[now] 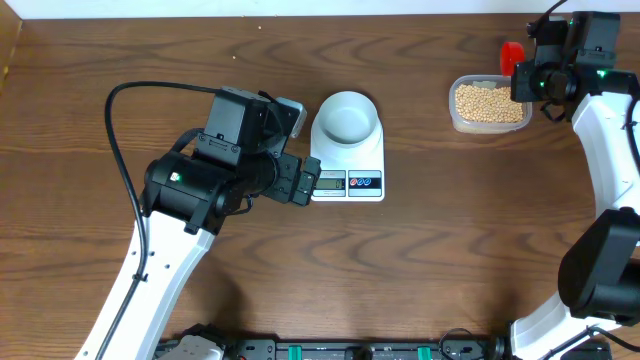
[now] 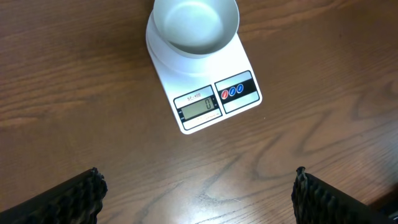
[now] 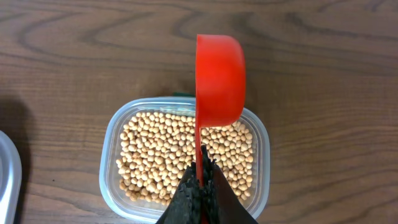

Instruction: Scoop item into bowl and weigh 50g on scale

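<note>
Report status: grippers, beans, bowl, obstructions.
Left gripper open, empty, beside scale. Right gripper shut on red scoop above tub of beans. Bowl empty on scale, reading zero. Nothing between tub and bowl.

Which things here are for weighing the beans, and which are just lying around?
For the job: beans in the clear tub; red scoop, held by the right gripper; bowl on the scale.
Just lying about: black cable; black hardware at the front edge.
</note>
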